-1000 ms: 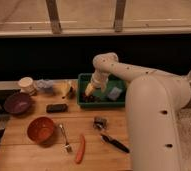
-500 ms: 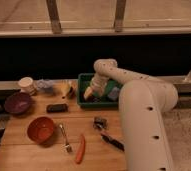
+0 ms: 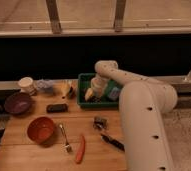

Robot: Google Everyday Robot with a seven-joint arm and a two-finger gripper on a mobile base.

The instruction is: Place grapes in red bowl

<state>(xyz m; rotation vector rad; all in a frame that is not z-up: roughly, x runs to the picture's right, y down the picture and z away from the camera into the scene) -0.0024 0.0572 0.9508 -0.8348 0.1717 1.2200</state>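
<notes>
The red bowl (image 3: pixel 41 130) stands on the wooden table at the front left; nothing shows inside it. My gripper (image 3: pixel 95 91) is down inside the green bin (image 3: pixel 83 79) at the back of the table, well behind and to the right of the bowl. The arm reaches into the bin from the right. I can make out the grapes; they are in the bin, at the gripper's fingers.
A dark purple bowl (image 3: pixel 17 103) is at far left, with a white cup (image 3: pixel 25 84), a clear bag (image 3: pixel 44 86) and a yellow item (image 3: pixel 65 89) behind. A black block (image 3: pixel 56 107), fork (image 3: pixel 65 137), orange-red stick (image 3: pixel 80 149), small metal piece (image 3: pixel 100 122) and black-handled tool (image 3: pixel 112 141) lie on the table.
The arm's large link has swung and shifted in view, while the gripper has moved lower in the green bin. The table items have not moved.
</notes>
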